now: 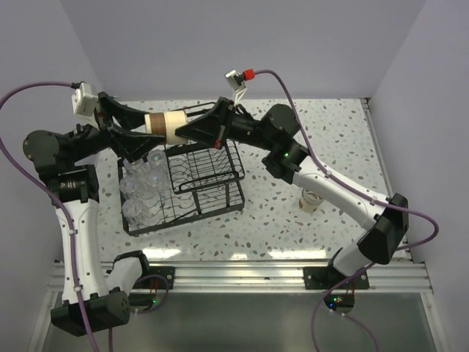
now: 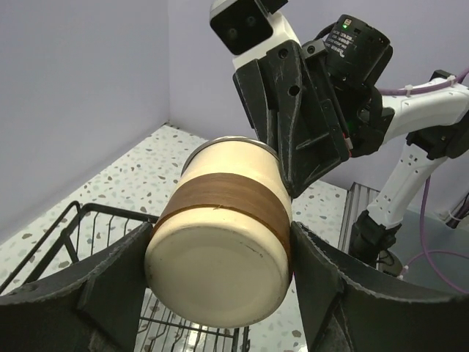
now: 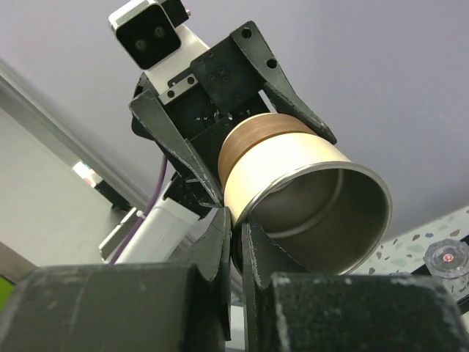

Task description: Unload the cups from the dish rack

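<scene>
Left jaws clamped across the sides of the tan cup (image 2: 227, 220), which lies sideways in the air over the far edge of the rack (image 1: 207, 169). Right jaws nearly together, seemingly nipping its rim, though contact is partly hidden. Likely a handover. A second cup (image 1: 311, 199) stands on the bench (image 1: 278, 229), right side. Clear cups (image 1: 143, 187) sit in the rack: most of the unloading remains.

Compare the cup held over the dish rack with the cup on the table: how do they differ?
The held cup lies sideways in the air; the table cup stands on the table. The left gripper and right gripper grip the held cup; no gripper holds the table cup. Both look tan-beige.
</scene>
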Action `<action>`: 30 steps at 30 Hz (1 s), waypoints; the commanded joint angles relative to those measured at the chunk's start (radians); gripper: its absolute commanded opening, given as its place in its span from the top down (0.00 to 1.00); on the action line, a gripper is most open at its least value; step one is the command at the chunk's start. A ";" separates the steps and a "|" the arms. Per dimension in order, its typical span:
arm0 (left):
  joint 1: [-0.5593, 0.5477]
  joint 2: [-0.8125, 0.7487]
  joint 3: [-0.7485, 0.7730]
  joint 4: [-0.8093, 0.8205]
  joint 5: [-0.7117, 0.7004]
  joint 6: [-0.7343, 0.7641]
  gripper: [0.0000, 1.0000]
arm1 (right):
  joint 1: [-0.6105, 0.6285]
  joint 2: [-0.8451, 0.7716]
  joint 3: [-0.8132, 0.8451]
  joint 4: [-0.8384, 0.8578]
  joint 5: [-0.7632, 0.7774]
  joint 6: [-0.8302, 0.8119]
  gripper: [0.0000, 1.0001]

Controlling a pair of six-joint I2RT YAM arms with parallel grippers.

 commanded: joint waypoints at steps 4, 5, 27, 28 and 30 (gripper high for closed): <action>-0.013 -0.009 -0.022 -0.023 0.005 0.086 0.81 | 0.013 -0.043 0.022 -0.066 0.121 -0.064 1.00; -0.015 -0.009 -0.019 -0.039 0.001 0.103 0.52 | 0.013 -0.054 0.022 -0.092 0.135 -0.107 1.00; -0.013 0.057 0.150 -0.826 -0.517 0.945 0.00 | -0.247 -0.233 0.237 -1.836 0.979 -0.697 1.00; -0.013 0.059 0.139 -0.826 -0.503 0.947 0.00 | -0.266 -0.240 0.179 -1.846 0.979 -0.686 1.00; -0.013 0.063 0.131 -0.825 -0.493 0.947 0.00 | -0.303 -0.246 0.122 -1.856 0.970 -0.686 1.00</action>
